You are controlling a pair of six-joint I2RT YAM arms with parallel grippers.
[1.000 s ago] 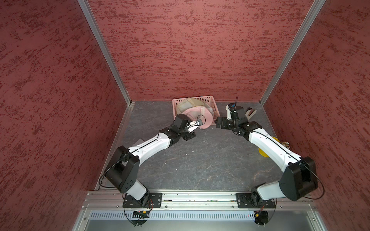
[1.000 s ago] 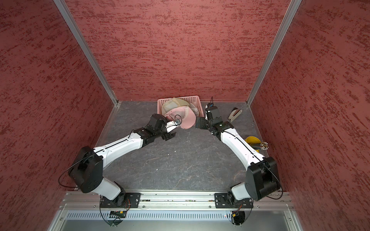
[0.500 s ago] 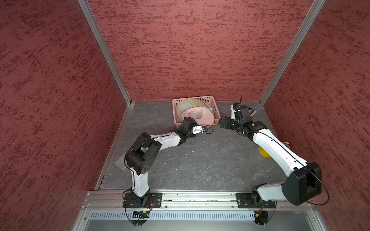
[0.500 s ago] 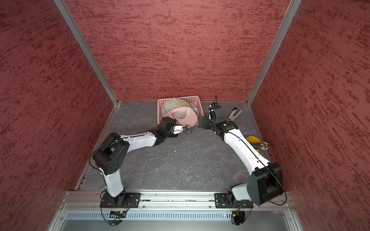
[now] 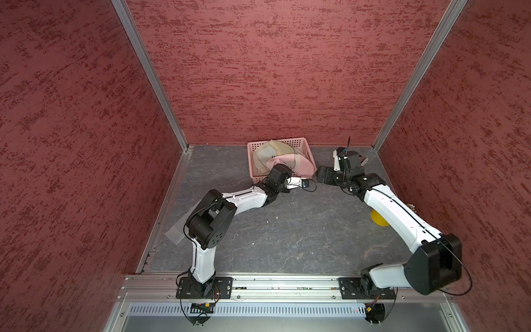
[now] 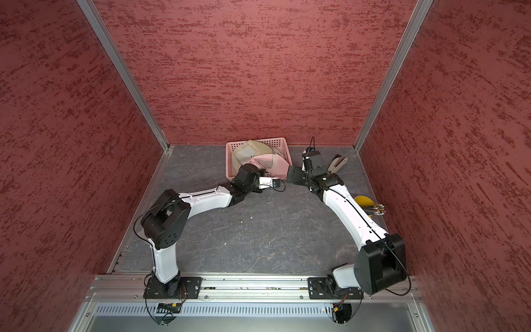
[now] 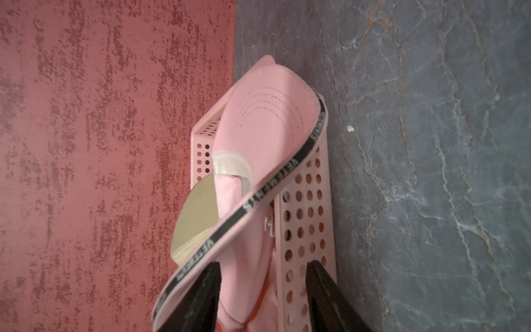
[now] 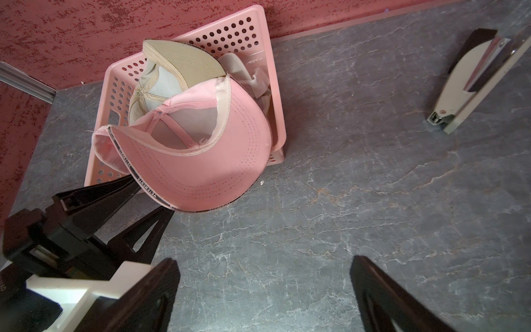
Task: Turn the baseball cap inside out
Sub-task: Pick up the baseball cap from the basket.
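Nearest you, your right tool (image 8: 263, 260) stands fully spread over bare tabletop (image 8: 344, 201). It holds nothing, so it gives the cap no support.

Just beyond it, your left tool (image 7: 260, 266) is part spread and straddles the lower edge of the pink baseball cap (image 8: 201, 161). One finger sits under the black lettered band (image 7: 258, 198), and the other is outside it, beside the basket wall. That view is blurred, so I cannot tell whether the pads touch cloth.

The cap rests on the pink basket (image 8: 275, 86), with its brim hanging over the front rim toward the tabletop.

Watch these risks:
- **Basket caught:** if the jaws close here, the outer finger may take in the perforated wall with the cloth, and a pull would likely drag the basket along.
- **Thin grip:** a pinch on the band alone may slip, and the cap could slide off the rim onto the tabletop.
- **Tools meeting:** the two tools are near each other, so bringing the right one in to push the crown through could knock them together.

Farther back, the tan cap (image 8: 184, 63) lies against the pink one in the basket, so lifting the pink cap may pull it out too.
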